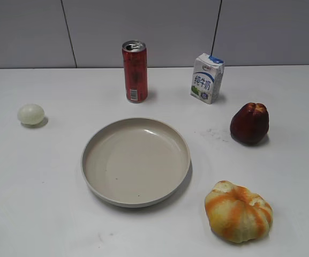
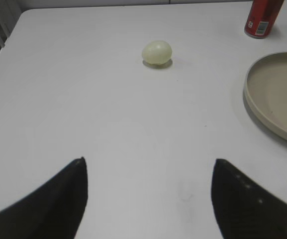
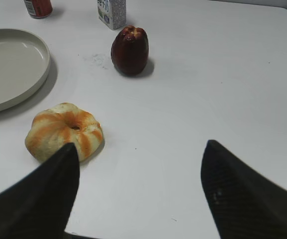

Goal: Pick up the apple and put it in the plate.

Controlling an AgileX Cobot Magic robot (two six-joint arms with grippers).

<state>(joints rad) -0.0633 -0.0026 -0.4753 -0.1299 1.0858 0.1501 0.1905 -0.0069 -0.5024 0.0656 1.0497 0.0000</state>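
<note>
Apple [image 1: 249,123], dark red, glossy, bell-shaped, upright, paler lobed top.

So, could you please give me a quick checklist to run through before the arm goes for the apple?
1. Right gripper open: ok, fingers spread, nothing between them.
2. Apple upright and free: ok, apart from the milk carton.
3. Path from the right gripper to the apple: ok, though the striped fruit sits close to the left finger.
4. Plate empty: ok.
5. Left gripper out of the way: ok, open, over bare table near the pale ball.
6. Can clear of the plate: ok.
</note>
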